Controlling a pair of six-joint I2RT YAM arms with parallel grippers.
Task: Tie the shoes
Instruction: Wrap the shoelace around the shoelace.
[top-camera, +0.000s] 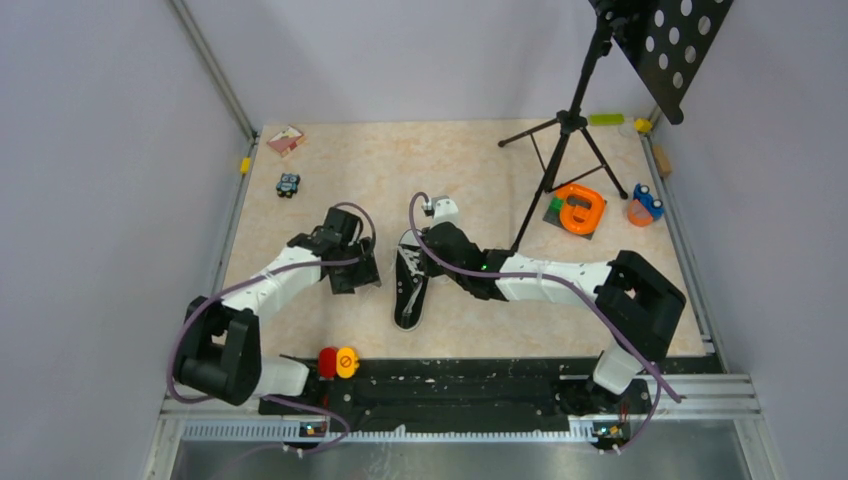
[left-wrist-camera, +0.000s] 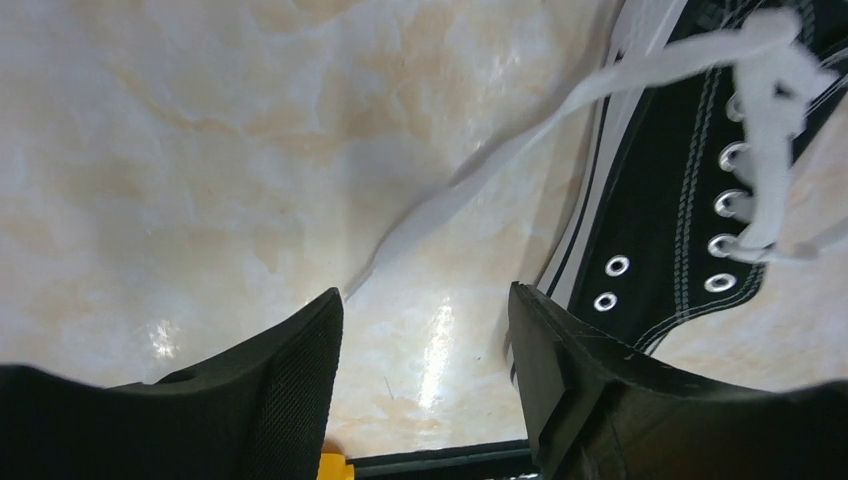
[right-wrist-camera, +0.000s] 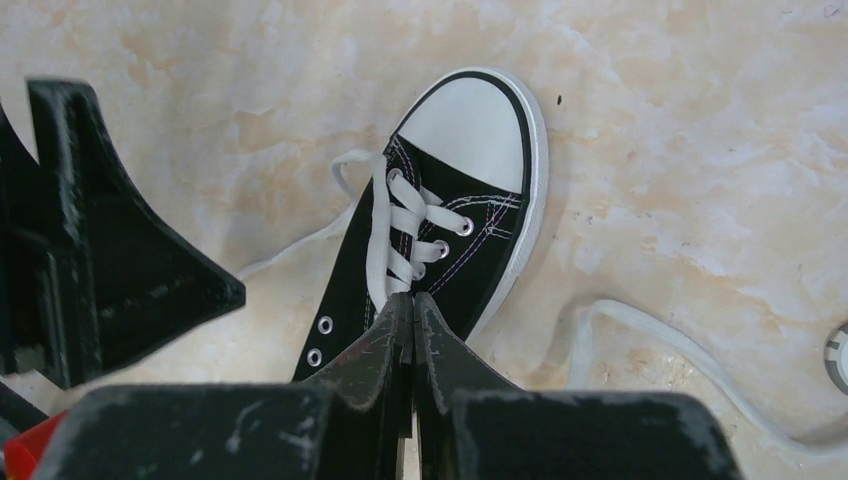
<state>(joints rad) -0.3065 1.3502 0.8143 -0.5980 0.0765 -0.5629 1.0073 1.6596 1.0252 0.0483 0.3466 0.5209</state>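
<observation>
A black canvas shoe (top-camera: 410, 290) with a white toe cap (right-wrist-camera: 470, 130) lies mid-table, toe away from the arms' bases. My right gripper (right-wrist-camera: 408, 297) is shut over the tongue, and the white laces (right-wrist-camera: 385, 230) bunch right into its tips. One lace end (left-wrist-camera: 480, 170) trails from the raised bunch across the table on the shoe's left. Another lace end (right-wrist-camera: 640, 330) lies loose on its other side. My left gripper (left-wrist-camera: 425, 293) is open just left of the shoe (left-wrist-camera: 670, 200), low over the table with a lace end at its left fingertip, nothing between its fingers. Seen from above, the left gripper (top-camera: 360, 272) and right gripper (top-camera: 420, 262) flank the shoe.
A black tripod (top-camera: 560, 150) carrying a perforated panel (top-camera: 670, 50) stands at the back right. Next to it are an orange object (top-camera: 580, 208) and a blue-orange item (top-camera: 645, 205). A small toy car (top-camera: 288, 184) and a pink box (top-camera: 286, 139) lie back left. Red and yellow buttons (top-camera: 338, 362) sit at the near edge.
</observation>
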